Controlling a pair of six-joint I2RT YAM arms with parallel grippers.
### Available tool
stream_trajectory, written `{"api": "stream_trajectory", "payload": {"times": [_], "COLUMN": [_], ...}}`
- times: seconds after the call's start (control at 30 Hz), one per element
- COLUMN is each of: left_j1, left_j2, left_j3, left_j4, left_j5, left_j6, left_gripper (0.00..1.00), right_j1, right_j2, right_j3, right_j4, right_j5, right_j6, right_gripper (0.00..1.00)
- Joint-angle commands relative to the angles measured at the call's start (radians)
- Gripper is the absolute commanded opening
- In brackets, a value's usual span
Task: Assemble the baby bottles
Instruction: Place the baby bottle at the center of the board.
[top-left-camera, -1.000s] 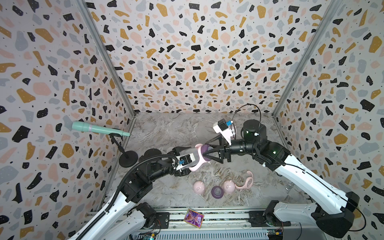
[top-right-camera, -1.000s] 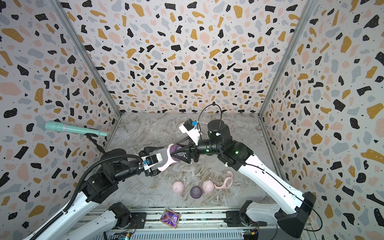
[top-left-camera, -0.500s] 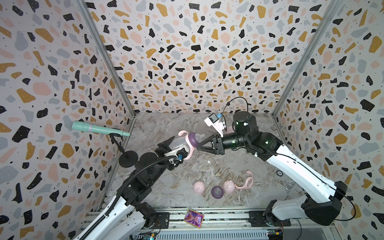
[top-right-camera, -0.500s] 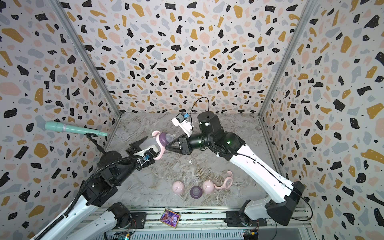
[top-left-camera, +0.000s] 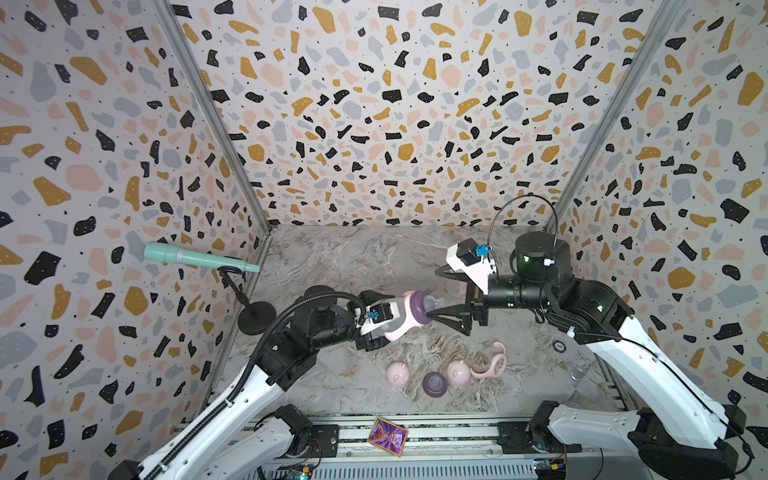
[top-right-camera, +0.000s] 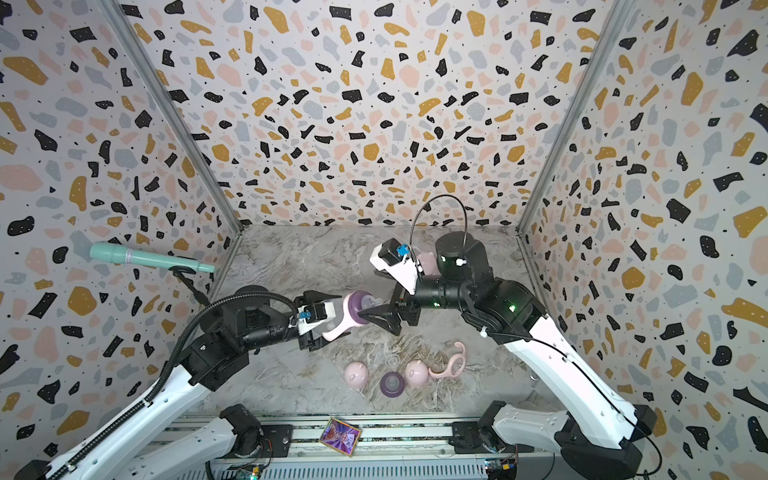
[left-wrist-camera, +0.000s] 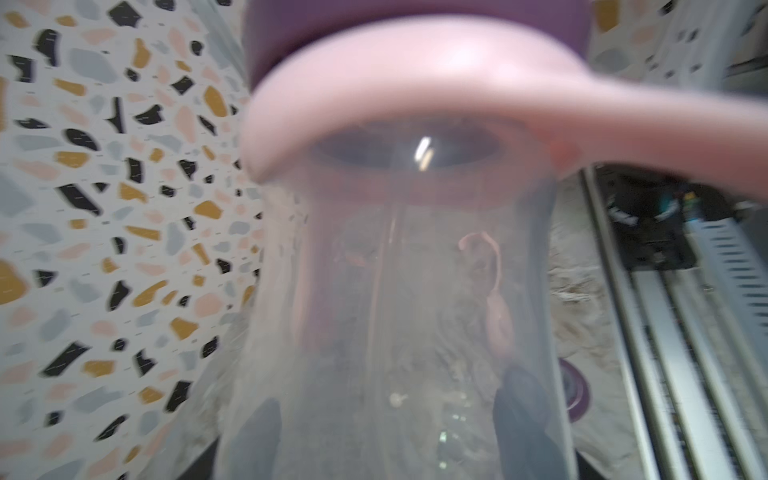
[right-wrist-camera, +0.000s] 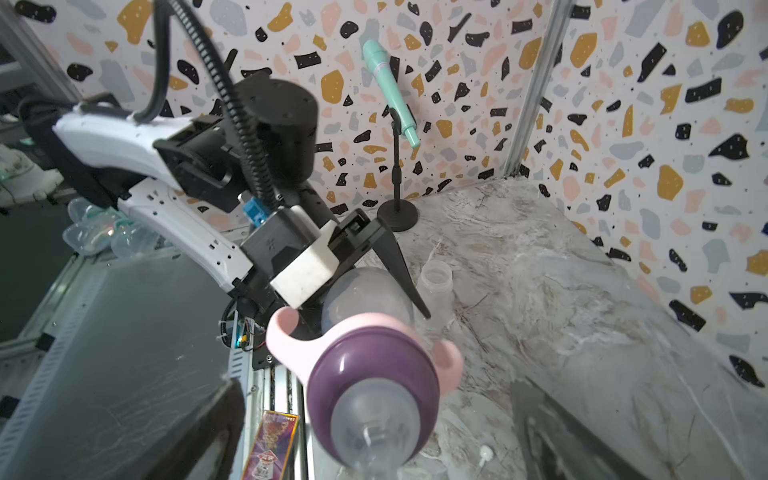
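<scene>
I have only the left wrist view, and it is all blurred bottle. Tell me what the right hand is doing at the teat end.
Observer: The right hand is open, its jaws on either side of the teat of the bottle that the left hand grips.
Operator: Now list what lies loose.
Observer: On the table, a pink dome cap, a loose purple ring and a second cap lie in a row.
Operator: Find me the next body.
Observer: A bare clear bottle stands upright, no collar on it; only the right wrist view shows it.
</scene>
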Motion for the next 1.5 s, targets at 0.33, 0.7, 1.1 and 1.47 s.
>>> {"api": "stream_trajectory", "payload": {"times": [0.33, 0.7, 1.1, 1.47], "left_j1": [0.001, 0.001, 0.001, 0.001], "left_j2": [0.129, 0.161, 0.097, -0.155], "left_j3": [0.143, 0.163, 0.105, -0.102], "left_j4": [0.028, 0.050, 0.105, 0.284], "left_j5": [0.492, 0.561, 0.464, -0.323], "left_j6": [-0.097, -0.145, -0.205, -0.423], "left_gripper": [0.00, 0.00, 0.83, 1.00], "right_j1": [0.054, 0.055, 0.014, -0.118], "right_j2": [-0.054, -0.063, -0.070, 0.001], "right_j3": [-0.061, -0.076, -0.093, -0.009], "right_j4": [-0.036, 0.010, 0.124, 0.021], "right_j5": [-0.170, -0.131, -0.113, 0.006], "right_j6": [-0.188, -0.171, -0.070, -0.027], "right_gripper": [0.94, 0.59, 0.25, 0.11]}}
